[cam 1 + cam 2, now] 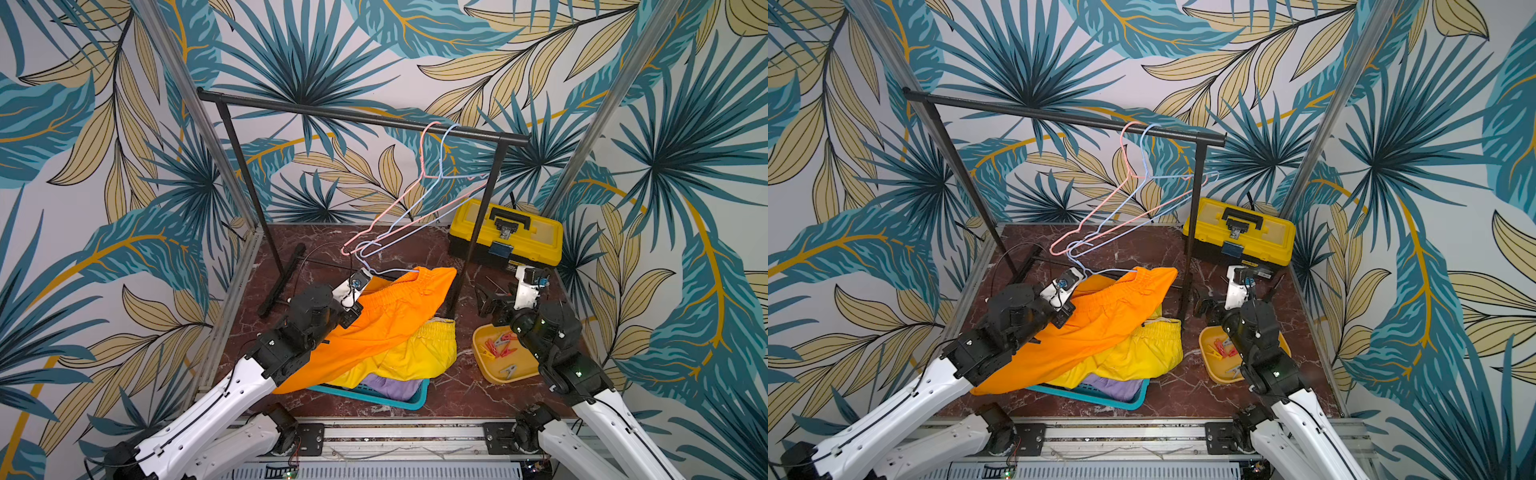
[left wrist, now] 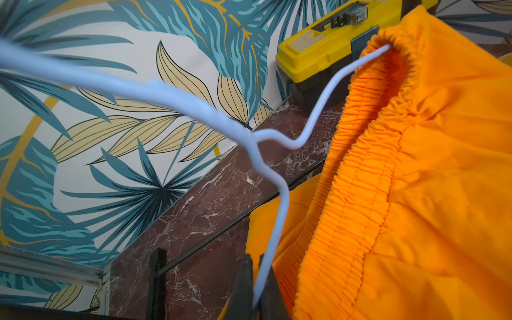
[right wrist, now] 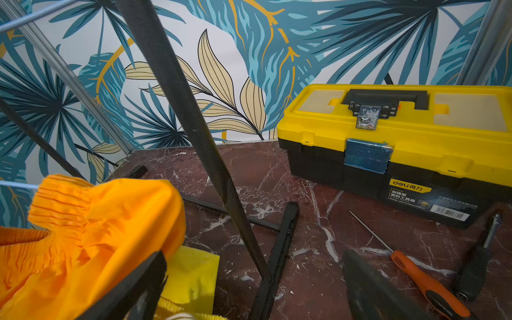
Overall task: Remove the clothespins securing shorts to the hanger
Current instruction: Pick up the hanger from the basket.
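A black metal clothes rack [image 1: 361,118] stood across the far half of the dark red marble table [image 1: 453,395]. The large bright orange shorts [image 1: 374,328] lay draped over the bright yellow shorts [image 1: 415,353], with the lilac shorts [image 1: 390,386] beneath in a teal plastic basket [image 1: 415,401] at the near centre. A yellow-and-black toolbox [image 1: 536,241] sat far right. The left gripper [image 2: 256,277] was clamped on a pale blue wire hanger [image 2: 279,199], whose far arm ran into the orange waistband. The right gripper [image 3: 255,255] hung wide open and empty by the rack's right post. The plastic clothespins [image 1: 498,347], red, yellow and grey, lay in a yellow tray [image 1: 490,374] at the near right.
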